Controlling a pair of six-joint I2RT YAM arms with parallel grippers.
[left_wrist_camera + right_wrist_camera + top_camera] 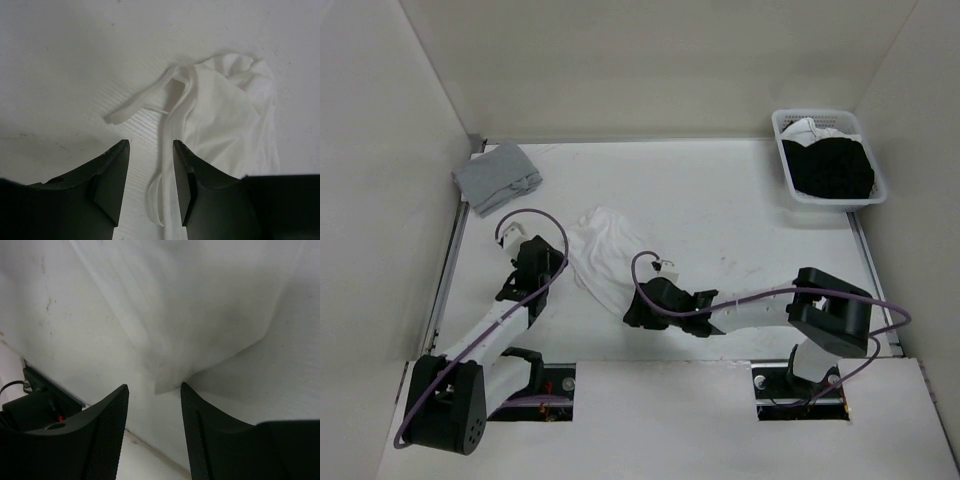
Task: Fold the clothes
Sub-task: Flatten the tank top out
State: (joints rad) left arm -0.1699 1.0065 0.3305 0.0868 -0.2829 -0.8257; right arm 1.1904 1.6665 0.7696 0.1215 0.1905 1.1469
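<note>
While your left gripper [150, 146] sits low over the table [730, 210], its jaws stand partway apart and grip nothing. One narrow strap [171, 125] of the white camisole [227, 120] runs flat between the fingers; whether it brushes the right-hand one, I cannot tell. Your right gripper [153, 387] is parted too, the garment's near corner between its fingertips, not yet gripped. The camisole lies crumpled mid-table between your two arms, well apart from the grey folded garment [498, 177] and the basket [788, 122].
</note>
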